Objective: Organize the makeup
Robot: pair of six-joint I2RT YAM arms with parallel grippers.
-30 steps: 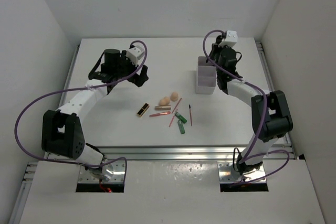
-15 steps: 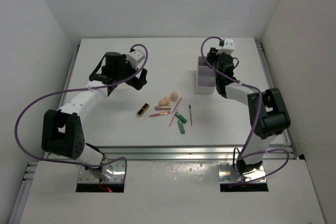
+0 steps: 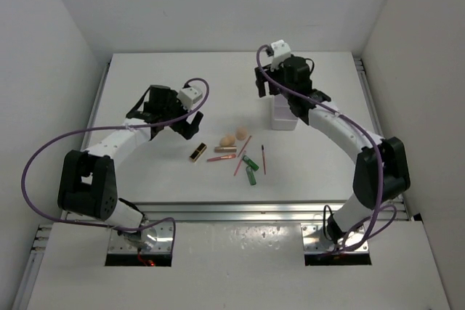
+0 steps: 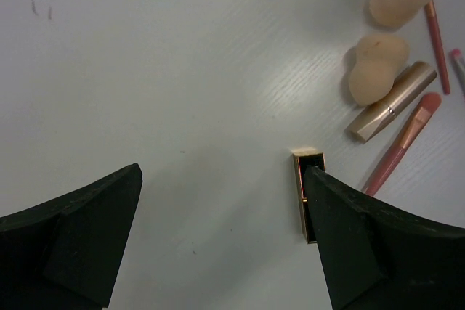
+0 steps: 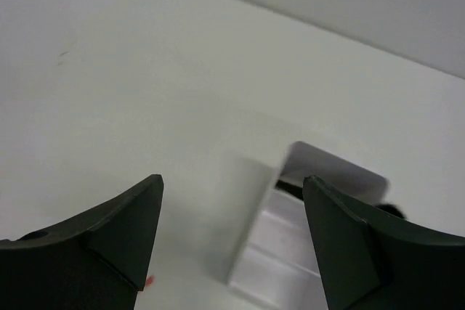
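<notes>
Now the left gripper [image 4: 221,179] hangs low with its fingers spread wide and nothing between them. The black-and-gold lipstick [image 4: 301,195] lies flat on the table [image 4: 145,49], peeking out beside one fingertip, so this looks like a line-up for a straddling grab. Further out sit the two beige sponges [image 4: 378,67], the copper tube [image 4: 392,101] touching the nearer one, and a pink pencil [image 4: 403,143] alongside. The green bottle [image 3: 251,176] lies at the near end of the cluster.

Over to the right gripper [image 5: 232,183], also parted and empty, poised above the white box [image 5: 254,223]. That is probably the collecting spot, and something dark shows inside its opening, but I cannot tell what.

Compared with a second ago, the left arm has come down towards the lipstick, wide open throughout. The right jaws have gone from nearly pressed together to spread, and that wrist has shifted across the box to its far left corner. The loose items haven't budged
</notes>
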